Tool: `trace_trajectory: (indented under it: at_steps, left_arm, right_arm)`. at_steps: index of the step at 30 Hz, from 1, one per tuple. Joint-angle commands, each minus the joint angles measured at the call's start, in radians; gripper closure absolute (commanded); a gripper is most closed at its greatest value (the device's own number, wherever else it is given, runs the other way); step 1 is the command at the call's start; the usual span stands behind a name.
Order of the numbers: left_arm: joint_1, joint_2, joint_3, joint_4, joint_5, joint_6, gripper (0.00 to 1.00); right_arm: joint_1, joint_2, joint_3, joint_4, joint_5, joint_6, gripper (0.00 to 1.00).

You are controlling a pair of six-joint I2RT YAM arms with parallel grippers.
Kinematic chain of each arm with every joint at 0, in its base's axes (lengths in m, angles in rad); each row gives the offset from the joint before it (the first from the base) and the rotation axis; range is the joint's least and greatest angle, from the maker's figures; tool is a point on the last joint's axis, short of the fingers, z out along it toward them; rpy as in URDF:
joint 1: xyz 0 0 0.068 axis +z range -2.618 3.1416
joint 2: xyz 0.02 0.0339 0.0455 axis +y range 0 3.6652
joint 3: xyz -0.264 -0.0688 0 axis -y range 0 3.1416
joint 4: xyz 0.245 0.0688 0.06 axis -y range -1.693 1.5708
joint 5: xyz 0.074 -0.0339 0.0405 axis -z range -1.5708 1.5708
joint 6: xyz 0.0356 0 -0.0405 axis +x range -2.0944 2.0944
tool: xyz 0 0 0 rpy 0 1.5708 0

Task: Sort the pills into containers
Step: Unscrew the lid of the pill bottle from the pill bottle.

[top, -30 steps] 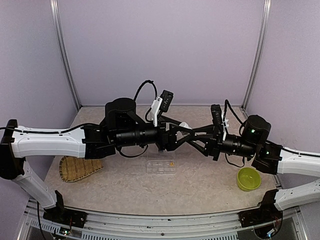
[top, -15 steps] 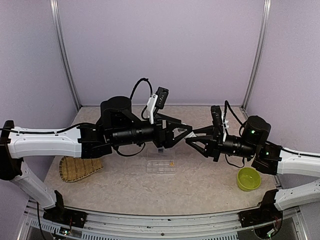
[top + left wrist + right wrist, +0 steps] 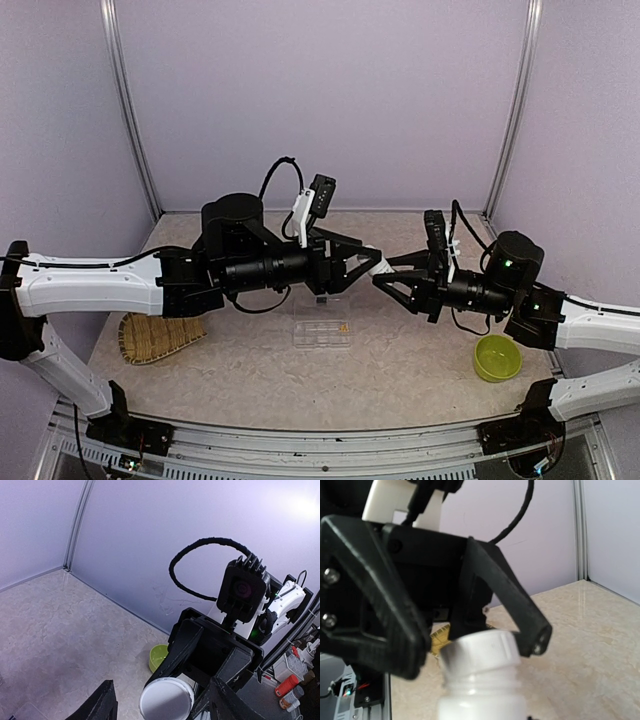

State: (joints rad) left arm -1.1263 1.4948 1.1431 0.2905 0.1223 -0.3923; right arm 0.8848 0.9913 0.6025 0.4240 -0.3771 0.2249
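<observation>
The container (image 3: 322,333), a flat clear compartment box, lies on the table below both arms, with an orange pill speck (image 3: 343,327) in a right-hand compartment. The other pills do not show. My right gripper (image 3: 387,274) is shut on a white pill bottle (image 3: 482,700) held in mid-air, and its own fingers are below the edge of the right wrist view. The bottle's white cap (image 3: 166,699) sits on the neck. My left gripper (image 3: 372,261) is open, its fingers (image 3: 517,605) straddling the cap, with a gap on both sides in the left wrist view.
A lime-green bowl (image 3: 496,357) stands at the right front and also shows in the left wrist view (image 3: 159,656). A woven bamboo tray (image 3: 150,338) lies at the left front. Purple walls close the back and sides.
One second ago the two grippers overlapped; the left arm has since drawn back to the left, so only the fingertips meet at the cap. Little has moved in the last half second.
</observation>
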Motion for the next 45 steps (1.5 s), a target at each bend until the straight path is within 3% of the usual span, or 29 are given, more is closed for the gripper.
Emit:
trace_trajectory:
  at_steps: [1,7,18,29,38,45]
  left_arm:
    - [0.003,-0.024,-0.007,-0.005,-0.009,0.006,0.4]
    - [0.004,-0.021,-0.005,-0.008,-0.008,0.008,0.57]
    - [0.007,-0.031,0.016,-0.032,-0.059,-0.016,0.59]
    - [0.023,-0.042,-0.002,-0.001,-0.026,-0.071,0.69]
    - [0.029,-0.043,-0.013,0.009,-0.009,-0.081,0.69]
    - [0.063,-0.153,-0.185,-0.026,-0.142,-0.123,0.46]
  right_arm:
    - [-0.007,-0.014,-0.002,0.011,0.009,-0.01,0.84]
    - [-0.006,-0.012,0.002,0.009,0.008,-0.012,0.84]
    - [-0.006,-0.011,-0.006,0.005,0.017,-0.038,0.84]
    - [-0.007,-0.01,-0.009,0.007,0.027,-0.051,0.84]
    - [-0.006,-0.012,0.001,-0.004,0.029,-0.055,0.84]
    - [-0.006,-0.091,-0.025,-0.06,0.072,-0.066,0.84]
